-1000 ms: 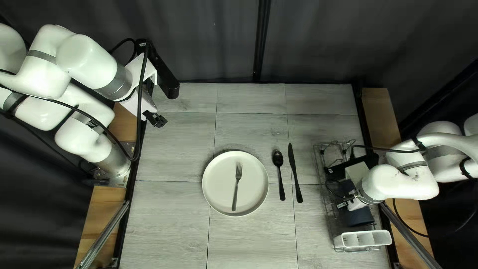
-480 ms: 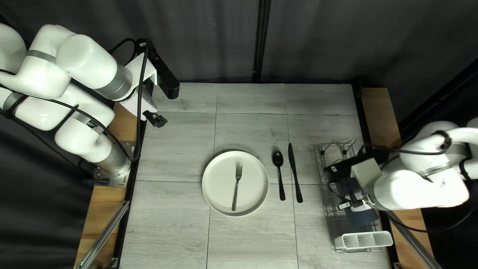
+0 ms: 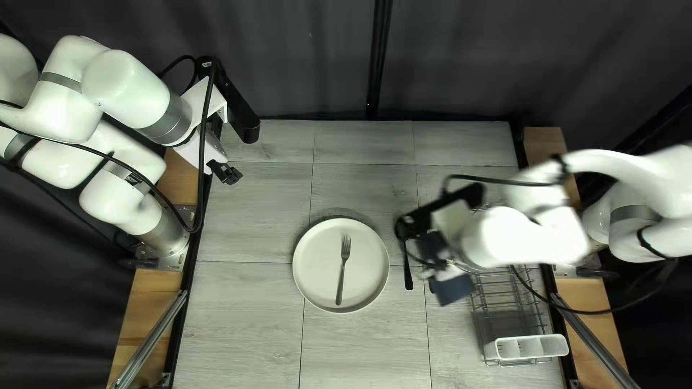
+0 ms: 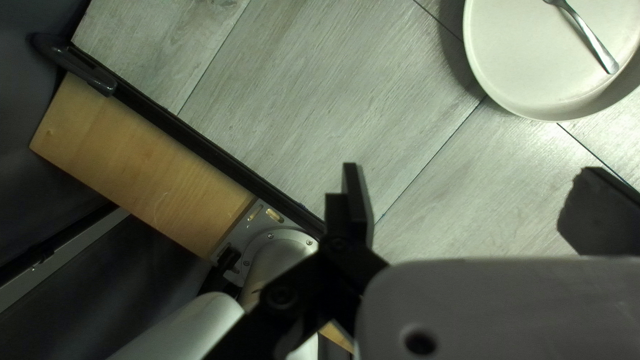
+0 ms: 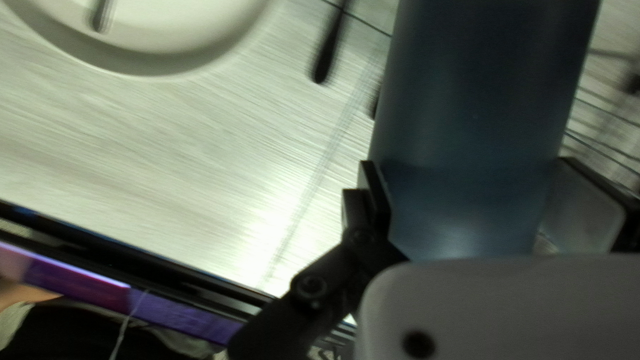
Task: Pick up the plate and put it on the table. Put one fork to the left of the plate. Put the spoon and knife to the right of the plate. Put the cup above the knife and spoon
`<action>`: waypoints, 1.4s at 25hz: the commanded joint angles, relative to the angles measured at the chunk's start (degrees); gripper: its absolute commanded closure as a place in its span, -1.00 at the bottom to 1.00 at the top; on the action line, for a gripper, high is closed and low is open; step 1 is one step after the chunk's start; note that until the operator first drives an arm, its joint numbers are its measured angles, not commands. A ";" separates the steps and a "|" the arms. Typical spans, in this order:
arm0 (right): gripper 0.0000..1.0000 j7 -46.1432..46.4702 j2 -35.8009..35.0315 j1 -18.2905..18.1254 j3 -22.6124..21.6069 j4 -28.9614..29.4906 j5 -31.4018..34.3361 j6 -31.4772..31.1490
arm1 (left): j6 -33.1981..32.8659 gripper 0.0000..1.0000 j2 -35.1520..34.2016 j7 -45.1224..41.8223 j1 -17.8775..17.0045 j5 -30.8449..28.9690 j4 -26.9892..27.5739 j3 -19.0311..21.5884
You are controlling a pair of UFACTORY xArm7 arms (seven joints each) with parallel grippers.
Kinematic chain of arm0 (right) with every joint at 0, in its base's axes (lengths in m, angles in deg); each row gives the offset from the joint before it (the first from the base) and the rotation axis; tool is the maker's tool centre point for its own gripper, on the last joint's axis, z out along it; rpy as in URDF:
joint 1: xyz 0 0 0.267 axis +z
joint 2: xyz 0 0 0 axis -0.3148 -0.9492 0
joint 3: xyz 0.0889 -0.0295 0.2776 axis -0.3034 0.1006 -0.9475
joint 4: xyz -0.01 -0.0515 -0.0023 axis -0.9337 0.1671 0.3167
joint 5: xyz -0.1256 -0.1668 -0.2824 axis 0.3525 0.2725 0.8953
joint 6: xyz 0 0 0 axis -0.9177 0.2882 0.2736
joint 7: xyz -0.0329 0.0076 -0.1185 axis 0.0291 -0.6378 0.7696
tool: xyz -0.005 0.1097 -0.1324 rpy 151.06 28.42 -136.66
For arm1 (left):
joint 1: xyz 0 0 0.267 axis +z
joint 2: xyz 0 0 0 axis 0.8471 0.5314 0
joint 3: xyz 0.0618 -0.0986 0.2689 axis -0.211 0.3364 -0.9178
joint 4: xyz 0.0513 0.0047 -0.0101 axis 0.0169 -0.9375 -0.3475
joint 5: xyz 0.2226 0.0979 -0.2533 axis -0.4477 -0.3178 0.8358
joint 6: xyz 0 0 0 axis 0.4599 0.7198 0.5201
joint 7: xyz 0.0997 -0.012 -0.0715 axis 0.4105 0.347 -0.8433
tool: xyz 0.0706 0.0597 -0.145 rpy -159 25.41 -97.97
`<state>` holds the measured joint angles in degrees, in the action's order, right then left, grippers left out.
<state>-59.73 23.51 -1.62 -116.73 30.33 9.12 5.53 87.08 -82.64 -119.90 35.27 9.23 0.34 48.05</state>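
Observation:
In the top left view my right gripper [image 3: 441, 265] holds the dark blue cup [image 3: 454, 289] over the table, right of the spoon [image 3: 408, 275]. In the right wrist view both fingers of my right gripper [image 5: 470, 200] press the cup [image 5: 480, 120] from two sides. The knife is mostly hidden beneath the arm; its handle end [image 5: 375, 107] peeks out beside the cup. A fork [image 3: 340, 277] lies on the white plate [image 3: 313, 284]. My left gripper [image 3: 226, 173] hangs at the upper left; in the left wrist view the gripper [image 4: 473, 200] has its fingers wide apart, holding nothing.
The wire rack [image 3: 508, 306] with a white divided holder [image 3: 525, 347] stands at the right of the top left view. The right arm crosses above the rack's far part. Part of a person [image 5: 23, 293] shows beyond the table edge in the right wrist view.
My right gripper has moved left from over the rack with the cup, now hiding the knife and part of the spoon. The left arm, plate and fork stay put.

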 commanded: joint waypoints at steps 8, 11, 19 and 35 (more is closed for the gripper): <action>1.00 4.48 -22.71 -0.30 3.34 12.86 9.04 9.35 | 0.00 -1.00 0.00 0.00 0.00 0.00 0.00 0.00; 1.00 5.45 -26.85 0.15 4.24 16.19 10.56 8.92 | 0.00 -1.00 0.00 0.00 0.00 0.00 0.00 0.00; 1.00 9.09 -32.38 -0.28 5.83 22.18 12.47 5.66 | 0.00 -1.00 0.00 0.00 0.00 0.00 0.00 0.00; -1.00 16.63 -28.56 0.08 4.42 22.18 15.98 1.75 | 0.00 -1.00 0.00 0.00 0.00 0.00 0.00 0.00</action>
<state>-45.06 -7.77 -1.64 -111.39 53.50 24.43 8.76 87.08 -82.64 -119.90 35.27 9.23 0.34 48.05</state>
